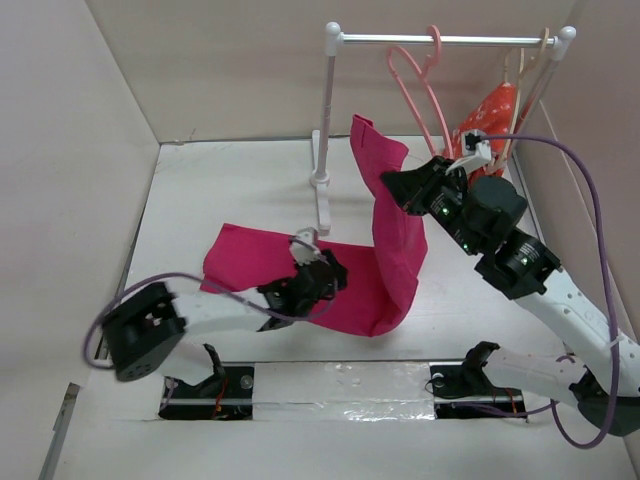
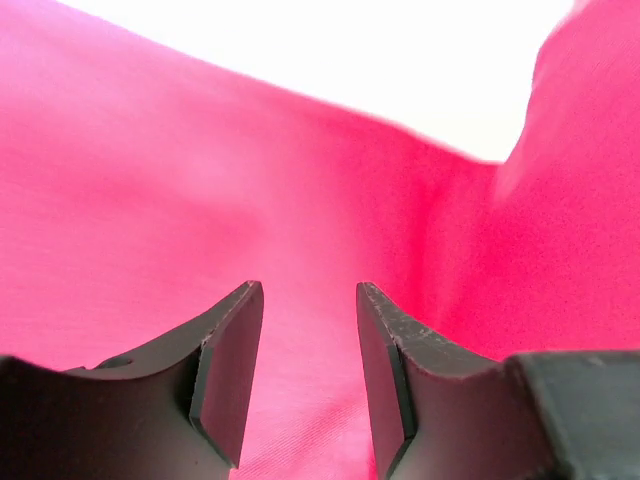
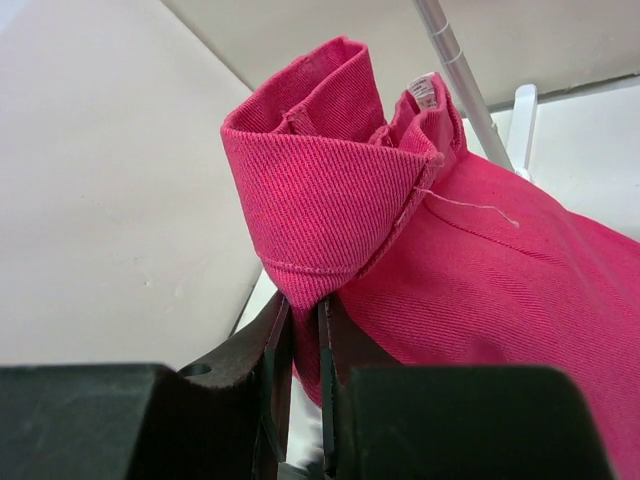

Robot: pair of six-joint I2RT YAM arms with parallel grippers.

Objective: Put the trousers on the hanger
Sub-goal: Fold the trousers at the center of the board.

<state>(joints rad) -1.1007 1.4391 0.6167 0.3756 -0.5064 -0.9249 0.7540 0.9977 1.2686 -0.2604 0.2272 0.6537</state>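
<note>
The magenta-pink trousers (image 1: 385,250) lie partly on the table and rise in a fold at the right. My right gripper (image 1: 397,190) is shut on the waistband end (image 3: 330,190) and holds it up beside the rack post. My left gripper (image 1: 330,275) is open, low over the flat part of the trousers (image 2: 300,220), holding nothing. The salmon-pink hanger (image 1: 415,75) hangs by its hook from the rail (image 1: 440,40), behind and right of the raised fabric.
A white clothes rack post (image 1: 325,120) stands at mid-back on its foot. An orange-red flowered garment (image 1: 492,112) on a cream hanger hangs at the rail's right end. Walls close in at left, back and right.
</note>
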